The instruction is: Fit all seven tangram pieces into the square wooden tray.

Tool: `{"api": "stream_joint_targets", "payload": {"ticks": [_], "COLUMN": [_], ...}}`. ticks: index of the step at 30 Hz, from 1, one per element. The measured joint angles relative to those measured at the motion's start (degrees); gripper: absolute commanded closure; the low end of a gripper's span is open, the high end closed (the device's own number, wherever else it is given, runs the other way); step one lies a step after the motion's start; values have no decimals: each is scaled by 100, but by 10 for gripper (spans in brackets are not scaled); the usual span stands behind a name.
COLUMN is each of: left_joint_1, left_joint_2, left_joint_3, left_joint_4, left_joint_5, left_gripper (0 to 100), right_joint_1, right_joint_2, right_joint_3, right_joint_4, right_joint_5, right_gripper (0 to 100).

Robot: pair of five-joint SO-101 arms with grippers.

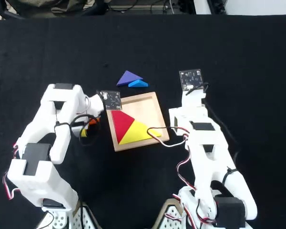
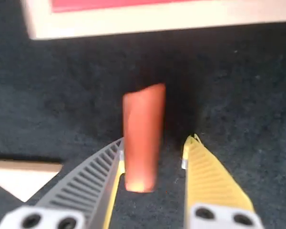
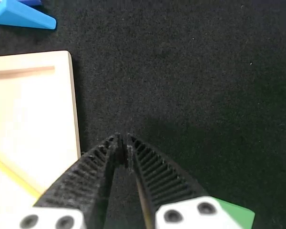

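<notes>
The square wooden tray (image 1: 150,102) sits on the black table (image 1: 238,57) between the two arms. Two pieces lie flat inside it, in the part nearer the arms: a red triangle (image 1: 121,121) and a yellow triangle (image 1: 136,133), touching along one side. The rest of the tray floor is bare wood.

Past the far side of the tray, a purple triangle (image 1: 128,77) and a small blue triangle (image 1: 138,83) lie on the table, right next to each other.

The left gripper (image 2: 157,140) is down by the left side of the tray. Its fingers are apart. An orange piece (image 2: 143,136) stands up on its edge between them. It leans on the grey finger (image 2: 93,179), and there is a gap before the yellow finger (image 2: 207,176).

The right gripper (image 3: 124,143) is low over the table, just beside the right rim of the tray. Its two black fingers are pressed together with nothing between them.
</notes>
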Motion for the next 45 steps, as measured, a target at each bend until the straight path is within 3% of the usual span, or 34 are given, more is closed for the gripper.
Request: {"api": "stream_joint_targets", "payload": {"ticks": [14, 19, 22, 28, 31, 34, 38, 45], "left_joint_1": [26, 26, 79, 158, 167, 202, 659, 2040], "left_joint_2": [26, 26, 35, 53, 53, 53, 53, 53], "left_joint_3": [18, 26, 44, -290, -791, -1670, -3007, -4000], "left_joint_4": [-123, -114, -70, 510, 1213, 2031, 2901, 2690], "left_joint_5": [18, 35, 35, 44, 308, 1064, 2725, 7077], "left_gripper": [805, 979, 952, 971, 971, 971, 970, 970], "right_joint_1": [0, 0, 0, 0, 0, 0, 9, 527], "right_joint_2": [0, 0, 0, 0, 0, 0, 0, 0], "right_joint_3": [0, 0, 0, 0, 0, 0, 0, 0], "right_joint_4": [0, 0, 0, -18, -18, -18, -18, -18], "right_joint_5": [0, 0, 0, 0, 0, 0, 0, 0], "right_gripper": [986, 986, 986, 986, 986, 986, 986, 986]}}
